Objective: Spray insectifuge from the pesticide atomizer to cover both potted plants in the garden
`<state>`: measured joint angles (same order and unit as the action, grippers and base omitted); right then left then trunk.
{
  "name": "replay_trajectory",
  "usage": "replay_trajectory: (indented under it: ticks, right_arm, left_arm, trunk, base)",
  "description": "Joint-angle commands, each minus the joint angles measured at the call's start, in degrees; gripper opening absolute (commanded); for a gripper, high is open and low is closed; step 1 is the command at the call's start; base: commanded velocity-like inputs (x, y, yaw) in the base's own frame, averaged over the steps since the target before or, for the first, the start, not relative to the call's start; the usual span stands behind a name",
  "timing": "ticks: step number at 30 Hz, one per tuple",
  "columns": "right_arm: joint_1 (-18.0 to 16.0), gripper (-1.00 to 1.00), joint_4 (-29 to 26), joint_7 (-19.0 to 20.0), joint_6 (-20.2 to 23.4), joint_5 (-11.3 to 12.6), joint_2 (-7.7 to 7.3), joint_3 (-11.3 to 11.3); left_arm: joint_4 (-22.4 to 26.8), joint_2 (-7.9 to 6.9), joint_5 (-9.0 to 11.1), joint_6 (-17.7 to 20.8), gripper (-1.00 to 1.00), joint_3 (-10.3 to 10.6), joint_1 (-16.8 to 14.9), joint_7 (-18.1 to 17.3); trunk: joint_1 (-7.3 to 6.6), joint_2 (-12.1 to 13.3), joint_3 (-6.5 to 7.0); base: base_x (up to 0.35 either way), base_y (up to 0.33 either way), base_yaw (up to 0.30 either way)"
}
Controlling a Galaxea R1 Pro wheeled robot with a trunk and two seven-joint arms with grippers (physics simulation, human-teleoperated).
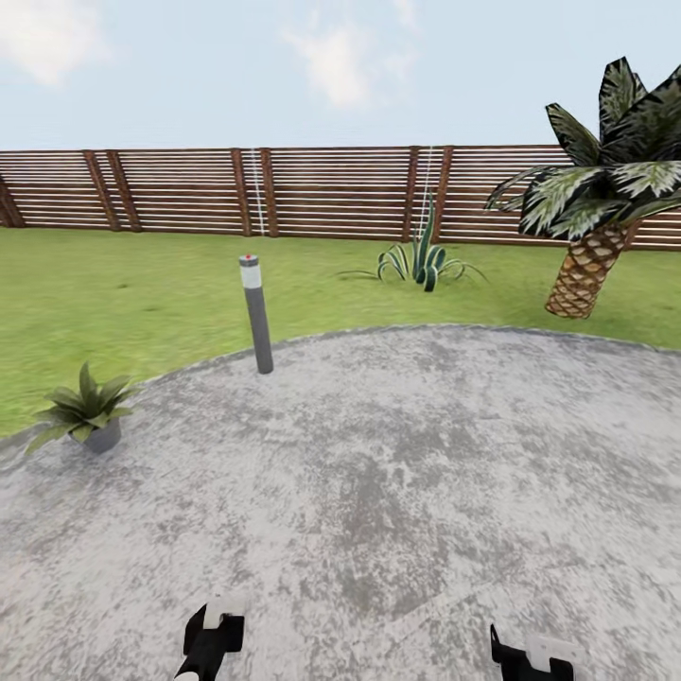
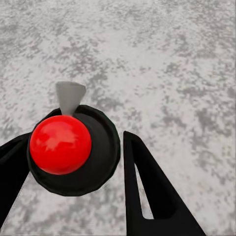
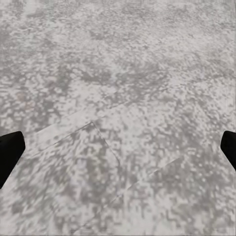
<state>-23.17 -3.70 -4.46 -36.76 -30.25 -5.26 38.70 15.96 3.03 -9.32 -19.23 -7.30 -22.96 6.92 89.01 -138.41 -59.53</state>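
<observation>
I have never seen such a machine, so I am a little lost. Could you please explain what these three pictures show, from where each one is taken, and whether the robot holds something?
This is a simulated wheeled robot with two arms. The big picture is taken from its head, looking forward and down. At the bottom edge you see the black left gripper and the black right gripper.

The ground is a round, grey, mottled paved patio. On its edge stand a small potted plant with pointed green leaves and a grey bollard light. Behind are green lawn, a striped spiky plant, a palm and a brown slatted wooden fence.

The other two pictures come from cameras near each gripper. The left one shows the gripper closed on a dark round bottle with a red top, probably the pesticide atomizer. The right one shows open fingers and nothing between them.
</observation>
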Motion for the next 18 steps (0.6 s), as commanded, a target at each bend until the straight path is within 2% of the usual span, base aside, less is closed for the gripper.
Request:
replay_trajectory:
  ticks: [1,10,18]
  right_arm:
    - [-0.04,1.0,0.1,-0.47,-0.15,-0.6,-0.02,0.14]
    - [-0.04,1.0,0.1,-0.47,-0.2,-0.6,-0.02,0.14]
    - [-0.04,1.0,0.1,-0.47,-0.24,-0.6,-0.02,0.14]
  left_arm:
    - [-0.05,0.04,-0.61,-0.19,-1.0,-0.34,-0.01,0.2]
    - [-0.05,0.04,-0.64,-0.19,-1.0,-0.34,-0.05,0.2]
    - [-0.05,0.04,-0.68,-0.19,-1.0,-0.34,-0.04,0.2]
  trunk:
    - [0.02,-0.02,-0.05]
    - [0.02,-0.02,-0.05]
    - [0.02,-0.02,-0.05]
  base:
    - [0.338,0.0,0.0]
    - [0.338,0.0,0.015]
    - [0.338,0.0,0.222]
